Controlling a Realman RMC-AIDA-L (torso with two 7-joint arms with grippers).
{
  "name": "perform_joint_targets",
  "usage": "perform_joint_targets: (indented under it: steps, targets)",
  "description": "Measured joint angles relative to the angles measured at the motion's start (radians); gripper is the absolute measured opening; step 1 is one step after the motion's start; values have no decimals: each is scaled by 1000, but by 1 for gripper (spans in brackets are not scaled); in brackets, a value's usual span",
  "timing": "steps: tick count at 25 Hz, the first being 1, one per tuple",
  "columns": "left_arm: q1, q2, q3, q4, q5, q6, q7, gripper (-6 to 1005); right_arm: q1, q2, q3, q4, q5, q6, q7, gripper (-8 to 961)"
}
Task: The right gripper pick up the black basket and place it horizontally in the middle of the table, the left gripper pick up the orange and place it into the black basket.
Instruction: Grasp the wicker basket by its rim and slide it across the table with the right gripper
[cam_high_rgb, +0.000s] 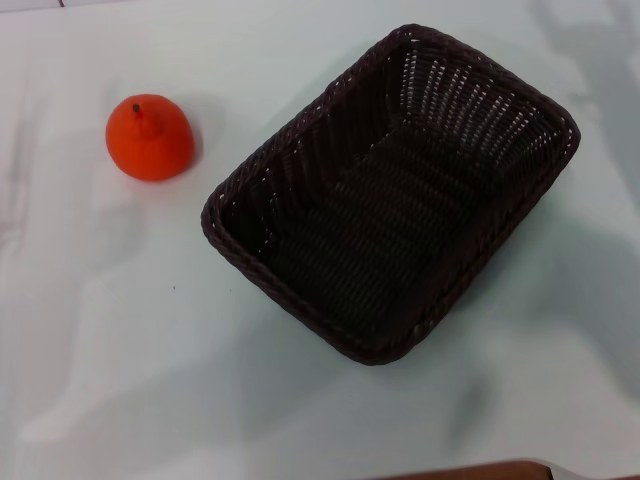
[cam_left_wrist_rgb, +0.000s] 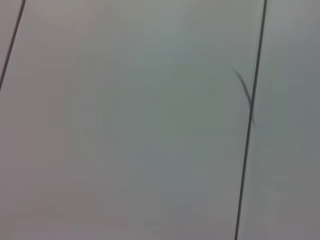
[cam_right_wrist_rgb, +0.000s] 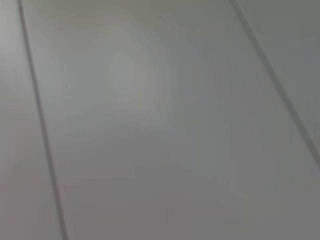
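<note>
The black basket (cam_high_rgb: 390, 190) is a dark woven wicker rectangle lying at a slant on the white table (cam_high_rgb: 120, 330), right of centre in the head view, and it is empty. The orange (cam_high_rgb: 149, 137) sits upright on the table to the basket's left, apart from it, with its dark stem tip up. Neither gripper nor arm shows in the head view. Both wrist views show only pale grey panels with thin dark seams.
A brown edge (cam_high_rgb: 480, 470) shows at the bottom of the head view, at the table's near side. Soft shadows lie on the white surface in front of the basket.
</note>
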Motion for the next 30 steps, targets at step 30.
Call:
perform_joint_targets:
  steps: [30]
  targets:
    - [-11,3,-8,3,0,29,-6,705,261,-92,-606,-962,-1093,62,1544,902]
